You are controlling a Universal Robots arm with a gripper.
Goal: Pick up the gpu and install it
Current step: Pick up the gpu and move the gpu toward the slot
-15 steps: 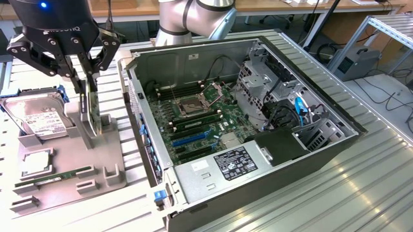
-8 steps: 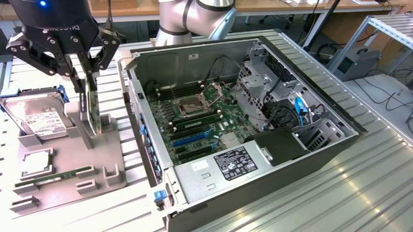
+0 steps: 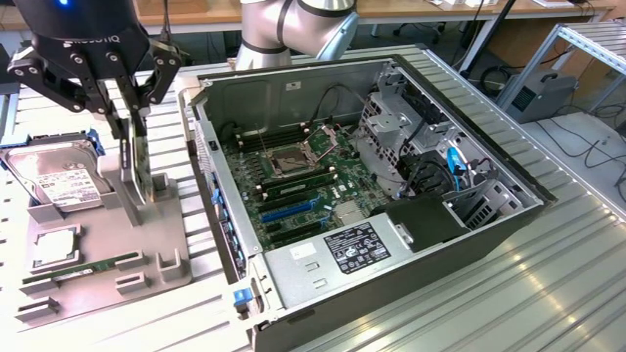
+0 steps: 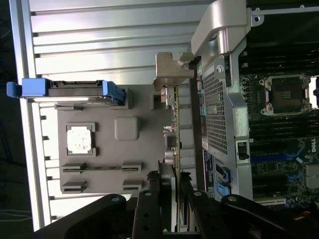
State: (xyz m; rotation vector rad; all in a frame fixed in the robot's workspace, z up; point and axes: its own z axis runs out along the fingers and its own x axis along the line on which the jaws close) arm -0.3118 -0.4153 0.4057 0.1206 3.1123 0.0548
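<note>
a: where's the gpu [image 3: 132,165] right now?

b: standing upright on its edge in a slot of the grey holder tray [image 3: 98,290], at the exterior view's left, just beside the open computer case [image 3: 489,235]

a: and the gripper [image 3: 125,103]?

b: directly above the card, its fingers closed on the top edge; in the wrist view the card runs edge-on between the two pads

a: anything else on that tray?

b: a hard drive [image 3: 59,180] in a blue bracket, a square processor chip [image 3: 56,246] and a slim green ram stick [image 3: 83,270]

a: what carries it all?

b: a ribbed metal surface [image 3: 547,293]; the motherboard [image 3: 293,183] lies exposed in the case
</note>
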